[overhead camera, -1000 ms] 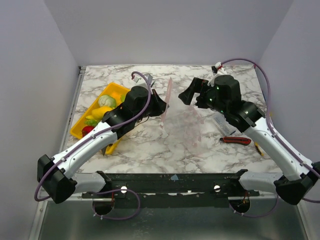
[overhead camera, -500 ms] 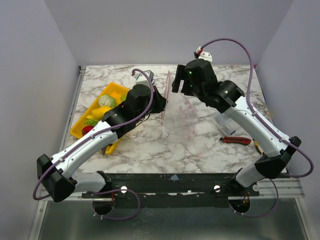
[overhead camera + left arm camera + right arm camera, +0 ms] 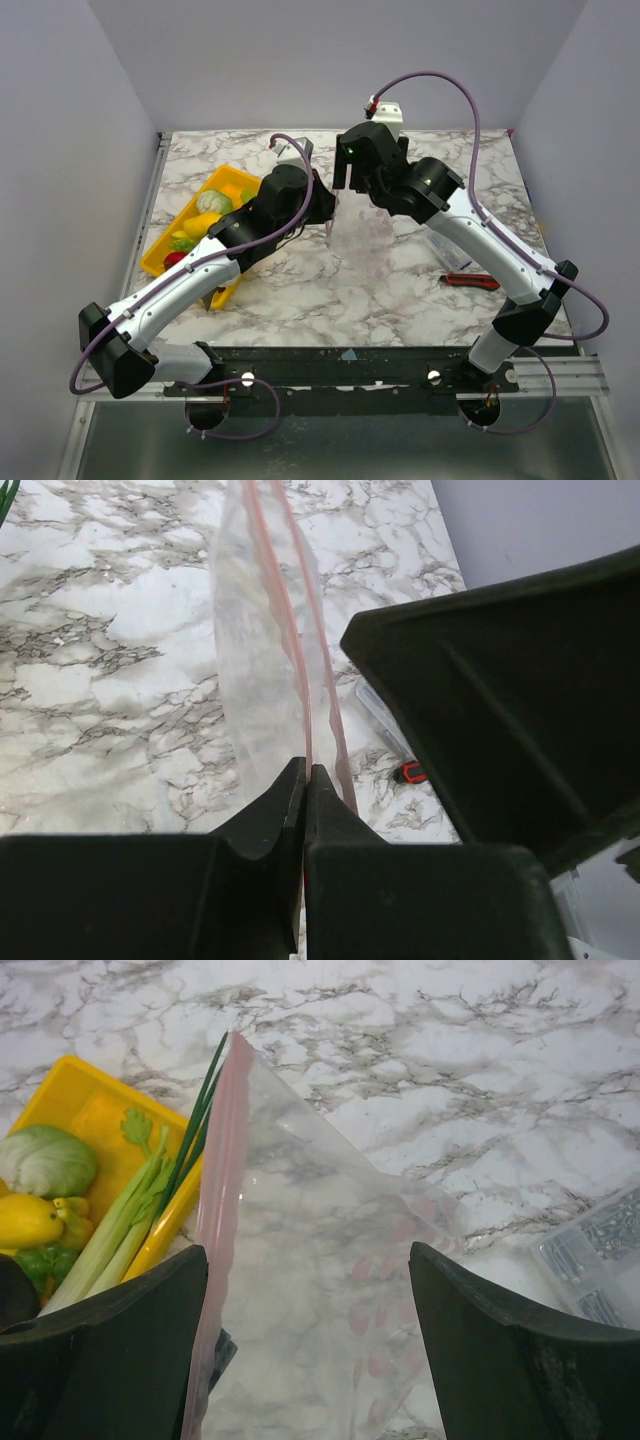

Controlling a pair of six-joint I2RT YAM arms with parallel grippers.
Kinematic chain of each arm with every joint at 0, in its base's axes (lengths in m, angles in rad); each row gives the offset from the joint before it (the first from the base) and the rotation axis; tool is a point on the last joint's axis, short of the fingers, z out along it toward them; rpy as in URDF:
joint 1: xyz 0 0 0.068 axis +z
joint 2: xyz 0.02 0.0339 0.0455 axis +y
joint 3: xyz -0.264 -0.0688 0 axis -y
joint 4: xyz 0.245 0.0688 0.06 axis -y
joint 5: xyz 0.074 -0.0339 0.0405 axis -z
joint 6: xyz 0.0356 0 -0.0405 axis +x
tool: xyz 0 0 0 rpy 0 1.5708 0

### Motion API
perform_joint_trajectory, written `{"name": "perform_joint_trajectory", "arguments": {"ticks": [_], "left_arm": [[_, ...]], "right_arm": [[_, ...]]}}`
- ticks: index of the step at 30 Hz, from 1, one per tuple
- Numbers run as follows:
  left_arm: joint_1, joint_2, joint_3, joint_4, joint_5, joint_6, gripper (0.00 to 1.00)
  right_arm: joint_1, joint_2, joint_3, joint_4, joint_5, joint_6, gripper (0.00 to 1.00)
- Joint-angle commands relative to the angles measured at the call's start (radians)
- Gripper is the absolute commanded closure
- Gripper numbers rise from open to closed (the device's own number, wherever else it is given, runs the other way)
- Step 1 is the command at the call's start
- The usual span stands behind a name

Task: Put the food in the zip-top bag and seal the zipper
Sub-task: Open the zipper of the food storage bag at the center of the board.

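Far left on the overhead view, the yellow tray (image 3: 238, 176) holds the food: a pale green round piece (image 3: 45, 1160), a yellow piece (image 3: 25, 1220), a red piece (image 3: 175, 260) and long green stalks (image 3: 115, 1235), all of it lying in the tray. Next over, my left gripper (image 3: 305, 773) has its fingers pressed together, clamped on the edge of the zip-top bag (image 3: 362, 238) right at the pink zipper (image 3: 298, 680). In the left wrist view two pink lines run away from the fingertips and spread apart. One goes in between the fingers and the other passes just to their right, so I appear to have one lip only, with the mouth partly gaping. The bag stands near the middle of the surface (image 3: 300, 290), between the two arms, held up on edge; it is clear, crumpled and floppy, with faint pink marks printed on its side. I cannot tell how much of its lower part rests on the marble. My right gripper (image 3: 308, 1260) hangs over the bag with its fingers wide apart, one on either side of the plastic. The pink strip runs just beside the left-hand finger (image 3: 110, 1350), and I cannot tell whether they touch. Further right, a clear packet of grey bits (image 3: 595, 1250) lies on the marble, and a red-handled tool (image 3: 472, 281) lies nearer to me.
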Motion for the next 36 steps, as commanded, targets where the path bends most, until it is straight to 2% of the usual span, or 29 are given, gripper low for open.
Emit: {"name": "perform_joint_trajectory", "arguments": {"ticks": [1,6,13,24,31,32,36], "left_arm": [[-0.01,0.006,0.036,-0.01,-0.031,0.021,1.0],[-0.011,0.015,0.042,-0.007,-0.02,0.014,1.0],[-0.011,0.024,0.058,-0.023,-0.028,-0.003,1.0],[-0.011,0.04,0.074,-0.025,-0.02,-0.014,1.0],[-0.011,0.039,0.076,-0.029,-0.023,-0.014,1.0],[-0.011,0.035,0.075,-0.029,-0.024,-0.014,1.0],[-0.012,0.022,0.065,-0.034,-0.046,-0.019,1.0]], "right_arm": [[0.011,-0.02,0.051,-0.019,0.059,-0.019,0.16],[0.011,-0.003,0.032,0.01,-0.012,-0.03,0.19],[0.012,0.016,0.005,-0.014,0.019,0.007,0.39],[0.021,0.026,0.064,-0.015,-0.022,0.015,0.37],[0.025,0.056,0.041,0.001,-0.015,0.01,0.38],[0.024,0.061,0.037,-0.01,-0.003,0.017,0.41],[0.025,0.075,0.035,-0.035,0.053,0.036,0.69]]}}
